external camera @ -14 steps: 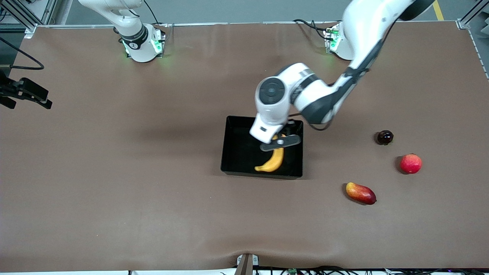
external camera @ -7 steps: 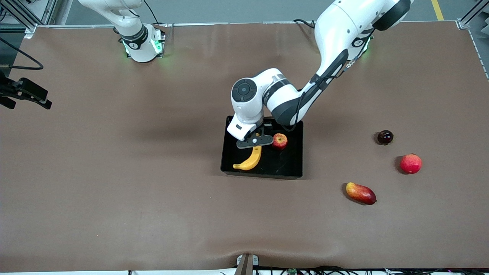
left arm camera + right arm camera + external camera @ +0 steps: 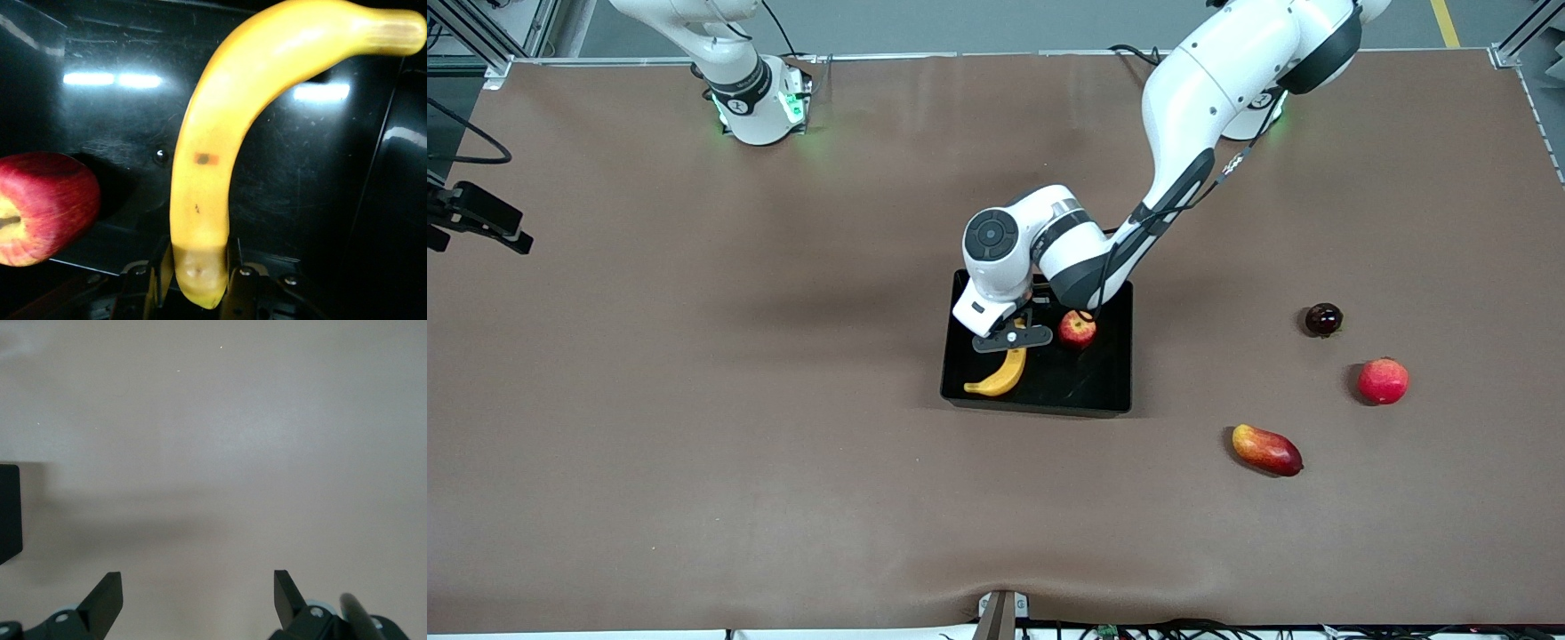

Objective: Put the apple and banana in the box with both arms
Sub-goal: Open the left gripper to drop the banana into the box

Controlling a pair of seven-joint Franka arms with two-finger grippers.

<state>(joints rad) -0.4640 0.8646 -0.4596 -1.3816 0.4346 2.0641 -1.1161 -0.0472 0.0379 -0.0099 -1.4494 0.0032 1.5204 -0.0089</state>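
Over the box (image 3: 1112,391) my left hand (image 3: 1009,339) stays clamped on the banana's (image 3: 1000,373) end, its length running toward the front camera beside the apple (image 3: 1077,329) already inside; right hand (image 3: 198,603), fingers apart, waits above bare worktop (image 3: 694,444).

Apple (image 3: 1077,329) beside banana (image 3: 1000,372) crowds box (image 3: 1112,373)

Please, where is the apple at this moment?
In the front view the apple lies inside the box, beside the banana that the left gripper holds, on its side toward the left arm's end of the table.
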